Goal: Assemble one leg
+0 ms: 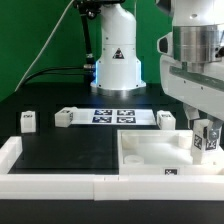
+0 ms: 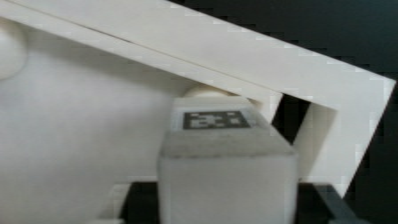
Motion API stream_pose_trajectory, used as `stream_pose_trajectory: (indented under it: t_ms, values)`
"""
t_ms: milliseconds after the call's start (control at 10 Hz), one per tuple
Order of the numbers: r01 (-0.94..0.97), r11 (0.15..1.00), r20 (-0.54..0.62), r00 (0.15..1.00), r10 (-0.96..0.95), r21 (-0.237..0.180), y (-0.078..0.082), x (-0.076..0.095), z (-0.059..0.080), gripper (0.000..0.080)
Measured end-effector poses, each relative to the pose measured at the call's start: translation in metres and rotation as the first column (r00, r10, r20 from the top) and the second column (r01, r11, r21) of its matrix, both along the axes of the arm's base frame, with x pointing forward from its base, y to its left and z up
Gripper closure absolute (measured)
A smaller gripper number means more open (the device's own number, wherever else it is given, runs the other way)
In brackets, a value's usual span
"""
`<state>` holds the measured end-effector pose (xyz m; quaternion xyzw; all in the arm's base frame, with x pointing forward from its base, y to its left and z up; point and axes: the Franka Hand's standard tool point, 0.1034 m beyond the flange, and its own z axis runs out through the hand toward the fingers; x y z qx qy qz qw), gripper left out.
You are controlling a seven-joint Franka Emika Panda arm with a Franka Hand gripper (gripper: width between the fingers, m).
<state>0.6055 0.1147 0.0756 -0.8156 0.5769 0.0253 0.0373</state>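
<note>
One large white tray piece (image 1: 150,158) lies at the exterior view's right, with one marker board (image 1: 122,117) behind it. There are four legs. Three loose legs stand apart on the black table (image 1: 75,150) — the left one (image 1: 28,121), the middle one (image 1: 64,118) and the right one (image 1: 166,119). The gripper (image 1: 207,128) is closed on the fourth, the leg (image 1: 207,143), upright at the tray piece's right-hand corner.
</note>
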Motion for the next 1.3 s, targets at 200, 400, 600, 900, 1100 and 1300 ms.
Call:
stream_pose_trajectory:
  t_ms: [200,400,600,900,1100,1300]
  values:
    - [-0.062,0.998,0.005,0.998,0.062,0.003,0.0011,-0.0002,-0.0002,0.0298]
    - [-0.165,0.986,0.014,0.986,0.165,0.0,0.0031,-0.0008,-0.0003,0.0181]
    - [-0.377,0.926,0.033,0.926,0.377,-0.006,0.0032,-0.0009,-0.0006,0.0155]
    - [-0.688,0.725,0.056,0.723,0.689,-0.034,0.0037,0.0006,0.0014,0.015]
    - [-0.821,0.569,0.058,0.566,0.822,-0.053,0.0053,0.0004,0.0018,0.015]
    - [-0.908,0.414,0.06,0.411,0.91,-0.067,0.0056,0.0008,0.0026,0.015]
